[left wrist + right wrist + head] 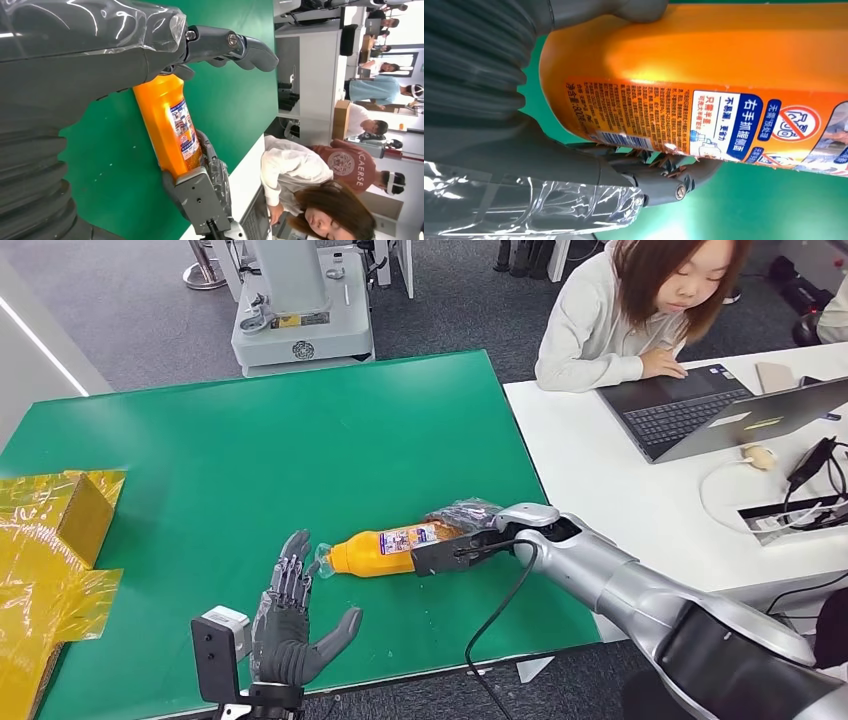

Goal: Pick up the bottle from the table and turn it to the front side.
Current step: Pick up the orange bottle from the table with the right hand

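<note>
On the green table (300, 440), near its front edge: orange bottle (385, 551) lying flat, base clasped by right robot hand (462, 530). Left robot hand (292, 625) spread beside the cap, holding nothing. Grasp made; lift and turn apparently still ahead.

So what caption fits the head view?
Right robot hand grips the lying orange bottle; left robot hand open nearby.

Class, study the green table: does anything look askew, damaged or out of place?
The orange bottle lies on its side, not upright, with the right hand around its base. Its label looks intact.
</note>
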Tool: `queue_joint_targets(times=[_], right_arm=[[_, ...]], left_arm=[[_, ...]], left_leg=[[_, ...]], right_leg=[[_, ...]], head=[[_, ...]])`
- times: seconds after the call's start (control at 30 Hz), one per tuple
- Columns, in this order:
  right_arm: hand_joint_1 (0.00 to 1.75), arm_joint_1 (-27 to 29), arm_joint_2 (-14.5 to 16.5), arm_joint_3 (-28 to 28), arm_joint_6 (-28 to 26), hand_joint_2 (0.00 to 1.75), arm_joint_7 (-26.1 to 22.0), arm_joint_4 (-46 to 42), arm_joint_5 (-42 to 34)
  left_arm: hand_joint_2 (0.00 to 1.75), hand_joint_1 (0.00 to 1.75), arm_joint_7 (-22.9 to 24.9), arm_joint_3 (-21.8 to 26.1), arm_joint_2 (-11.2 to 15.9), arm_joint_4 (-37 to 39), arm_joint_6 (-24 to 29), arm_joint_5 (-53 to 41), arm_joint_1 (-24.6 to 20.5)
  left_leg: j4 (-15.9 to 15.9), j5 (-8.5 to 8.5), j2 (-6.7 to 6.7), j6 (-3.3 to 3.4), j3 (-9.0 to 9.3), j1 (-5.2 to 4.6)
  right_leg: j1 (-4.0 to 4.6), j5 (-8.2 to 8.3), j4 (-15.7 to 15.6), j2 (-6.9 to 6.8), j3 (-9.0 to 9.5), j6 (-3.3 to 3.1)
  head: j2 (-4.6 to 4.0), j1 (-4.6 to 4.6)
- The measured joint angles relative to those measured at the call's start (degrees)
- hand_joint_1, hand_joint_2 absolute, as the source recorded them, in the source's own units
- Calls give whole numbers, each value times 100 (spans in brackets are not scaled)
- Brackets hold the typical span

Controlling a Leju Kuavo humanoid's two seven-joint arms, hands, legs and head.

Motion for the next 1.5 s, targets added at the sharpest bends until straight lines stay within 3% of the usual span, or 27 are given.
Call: queue_joint_targets(times=[0.13,0.27,0.43,0.63,0.77,0.9,1.4,1.5], right_arm=[[158,65,-64,0,-43,175,0,-72,0],[172,88,-98,0,-45,175,0,-113,-1],[175,238,-161,-76,-204,175,-89,-206,-170],[175,1357,-215,-786,-794,175,-1014,-855,-1658],[175,2228,-214,-1184,-792,175,-1255,-1574,-3057],[175,2665,-202,-1395,-762,175,-1399,-2056,-3732],[175,2971,28,-1549,-760,175,-1504,-2517,-4007],[175,3062,89,-1617,-832,175,-1533,-2525,-3952]], left_arm=[[175,0,0,0,-1,7,-7,-9,-1],[175,0,0,0,-1,13,-8,-19,-1],[175,0,-2,0,-1,38,2,-20,1],[175,0,-161,0,1,39,370,-179,149],[175,0,-330,3,2,38,704,-316,202],[175,0,-439,39,9,37,945,-327,253],[175,0,-480,156,36,37,1152,-274,330],[175,0,-430,156,34,38,865,-133,272]], left_leg=[[2,0,0,0,2,0],[3,0,1,0,3,0],[4,0,-1,0,6,0],[4,-10,-6,3,-1,5],[1,-14,-10,7,-9,6],[-1,-14,-9,7,-12,6],[1,-13,-5,6,-11,6],[2,-13,-5,6,-11,6]], right_leg=[[0,0,0,1,2,0],[0,0,0,1,3,0],[0,0,-1,-1,8,1],[4,-4,-3,-7,8,3],[4,-12,-3,-12,4,4],[5,-12,-1,-11,1,4],[5,-11,-2,-10,0,3],[5,-11,-2,-10,-2,3]], head=[[0,0],[0,-1],[0,0],[0,1],[0,-1],[0,1],[0,1],[0,0]])
